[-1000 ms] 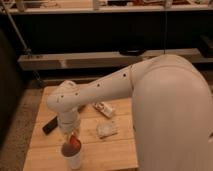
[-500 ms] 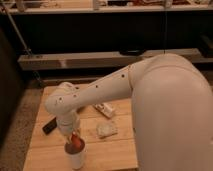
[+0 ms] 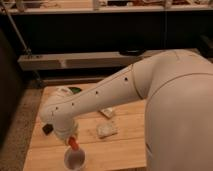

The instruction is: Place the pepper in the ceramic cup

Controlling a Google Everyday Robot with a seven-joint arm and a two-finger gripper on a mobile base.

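Hardly anything is differing from the view half a second earlier: the robot's large white arm is still reaching down and to the left across the wooden table (image 3: 125, 146), with its rounded wrist staying directly over the ceramic cup (image 3: 75, 160). The gripper (image 3: 69, 136) is sitting tucked under that wrist, near the table's front left corner, and it is clasping the pepper (image 3: 74, 144) by its upper end. The pepper is hanging tilted, its lower end pointing into the cup's mouth and sitting just above the rim, not yet resting inside. The cup is standing upright at the table's front edge. Further back, a pale yellow wedge of food (image 3: 106, 130) is lying near the table's middle, and a green bowl (image 3: 74, 90) is sitting at the far edge, both well apart from the cup. The step in hand appears to be the release. Doing it well probably means keeping the wrist centred over the opening, easing the pepper's tip below the rim before letting go, and then lifting straight up so the light cup is not being nudged or tipped off the edge.
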